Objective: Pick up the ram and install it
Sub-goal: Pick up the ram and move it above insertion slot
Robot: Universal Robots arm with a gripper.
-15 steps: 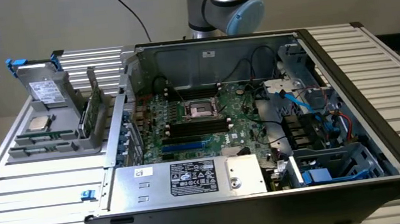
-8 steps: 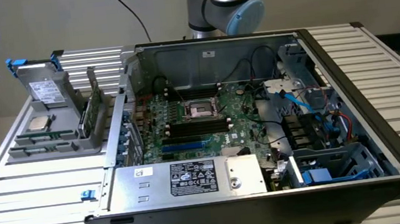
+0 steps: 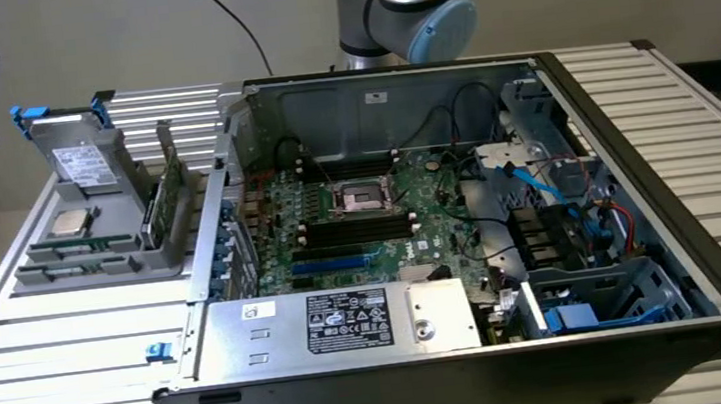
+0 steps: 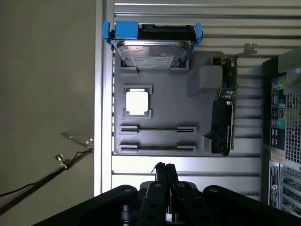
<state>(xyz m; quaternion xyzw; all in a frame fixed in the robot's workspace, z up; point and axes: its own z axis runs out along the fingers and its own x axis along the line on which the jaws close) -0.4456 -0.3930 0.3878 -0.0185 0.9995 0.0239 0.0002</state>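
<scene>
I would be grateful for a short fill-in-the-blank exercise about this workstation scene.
1. The gripper is ___ and holds nothing.
2. The hard drive sits in a ___ bracket.
3. The ram lies in the grey tray, ___ the computer case.
Missing words: shut; blue; outside.

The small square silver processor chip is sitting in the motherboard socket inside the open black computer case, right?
No. The small square silver processor chip lies in the grey plastic tray beside the black computer case, as the wrist view shows.
</scene>
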